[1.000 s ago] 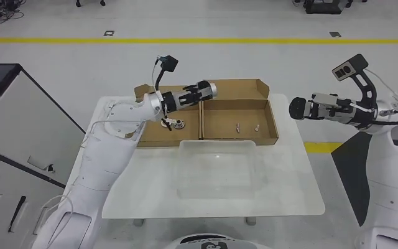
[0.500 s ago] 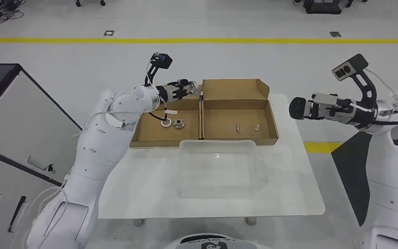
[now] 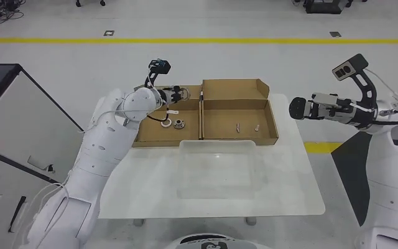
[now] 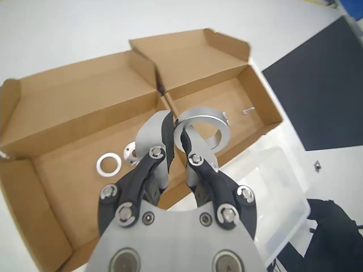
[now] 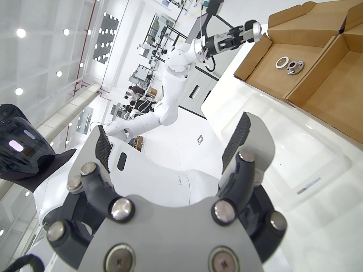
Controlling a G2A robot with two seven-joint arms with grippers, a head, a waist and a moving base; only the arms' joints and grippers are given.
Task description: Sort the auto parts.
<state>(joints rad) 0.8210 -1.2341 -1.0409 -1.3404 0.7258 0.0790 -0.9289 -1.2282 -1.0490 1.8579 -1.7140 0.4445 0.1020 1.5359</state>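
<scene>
The left end effector (image 4: 176, 134) is pinching a metal ring (image 4: 198, 113) above the cardboard box (image 4: 85, 86); lowering it near the box floor before releasing is looking wisest.

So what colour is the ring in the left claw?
The ring is silver; left wrist view.

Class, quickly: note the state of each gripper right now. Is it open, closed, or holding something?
Left gripper: closed on the rim of a silver metal ring.
Right gripper: open, holding nothing.
</scene>
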